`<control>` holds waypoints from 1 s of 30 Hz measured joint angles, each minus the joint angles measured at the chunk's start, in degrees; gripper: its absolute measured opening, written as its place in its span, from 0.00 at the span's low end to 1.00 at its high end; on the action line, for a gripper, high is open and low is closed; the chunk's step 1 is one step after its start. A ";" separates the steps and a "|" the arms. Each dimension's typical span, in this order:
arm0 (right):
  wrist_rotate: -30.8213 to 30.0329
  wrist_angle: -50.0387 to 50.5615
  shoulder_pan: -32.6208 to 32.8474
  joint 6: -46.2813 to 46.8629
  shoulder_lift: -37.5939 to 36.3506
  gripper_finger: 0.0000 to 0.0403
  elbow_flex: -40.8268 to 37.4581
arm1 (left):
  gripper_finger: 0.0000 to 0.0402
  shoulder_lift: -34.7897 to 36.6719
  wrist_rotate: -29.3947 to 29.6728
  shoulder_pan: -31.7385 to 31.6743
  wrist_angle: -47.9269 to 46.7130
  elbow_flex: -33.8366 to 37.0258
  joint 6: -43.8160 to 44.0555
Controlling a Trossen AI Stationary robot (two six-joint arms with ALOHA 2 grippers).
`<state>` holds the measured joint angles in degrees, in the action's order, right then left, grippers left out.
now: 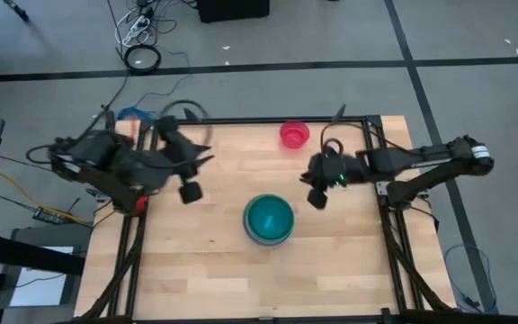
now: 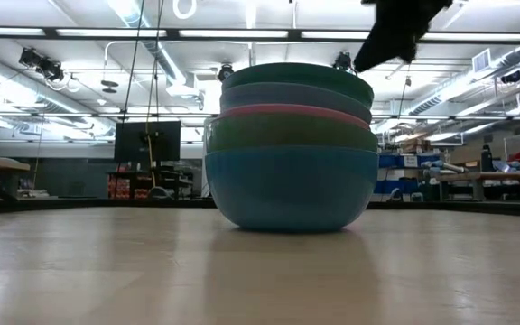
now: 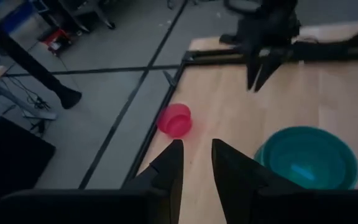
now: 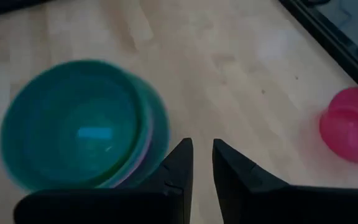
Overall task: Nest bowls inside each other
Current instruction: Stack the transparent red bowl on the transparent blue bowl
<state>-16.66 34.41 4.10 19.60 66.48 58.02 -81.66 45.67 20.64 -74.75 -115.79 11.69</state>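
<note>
A stack of nested large bowls (image 1: 269, 219) stands at the table's middle, with a teal bowl (image 3: 307, 157) on top. The low view shows a blue bowl (image 2: 292, 190) at the bottom, then green, pink and light blue rims under the teal one. A small magenta-red bowl (image 1: 294, 134) sits alone on the table near the far edge. My left gripper (image 1: 190, 191) hangs above the table to the left of the stack, fingers slightly apart and empty. My right gripper (image 1: 317, 198) hovers to the right of the stack, fingers narrowly apart and empty.
The dark frame rails (image 1: 380, 193) run along the table's left, right and far edges. Bare wood lies in front of the stack toward the near edge. Cables and a power strip (image 1: 138, 31) lie on the floor beyond the table.
</note>
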 joint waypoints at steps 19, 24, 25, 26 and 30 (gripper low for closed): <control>20.83 -0.50 -25.68 -14.54 27.69 0.29 11.08 | 0.23 22.13 9.97 7.65 6.84 29.73 14.89; 19.68 7.61 -28.41 -15.79 34.87 0.38 19.22 | 0.23 24.75 10.26 7.65 9.95 35.11 16.76; 19.43 9.09 -29.03 -15.79 35.99 0.39 20.79 | 0.23 25.32 10.79 7.65 11.10 36.19 16.99; 19.42 10.54 -29.60 -15.75 37.03 0.39 22.15 | 0.23 25.93 11.41 7.65 12.20 37.25 17.13; 19.42 13.14 -31.74 -16.36 39.55 0.37 24.55 | 0.23 28.45 11.78 7.65 16.72 41.77 17.05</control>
<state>2.76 47.55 -27.64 3.25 106.03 82.56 -53.21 57.45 28.29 -58.03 -74.03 28.73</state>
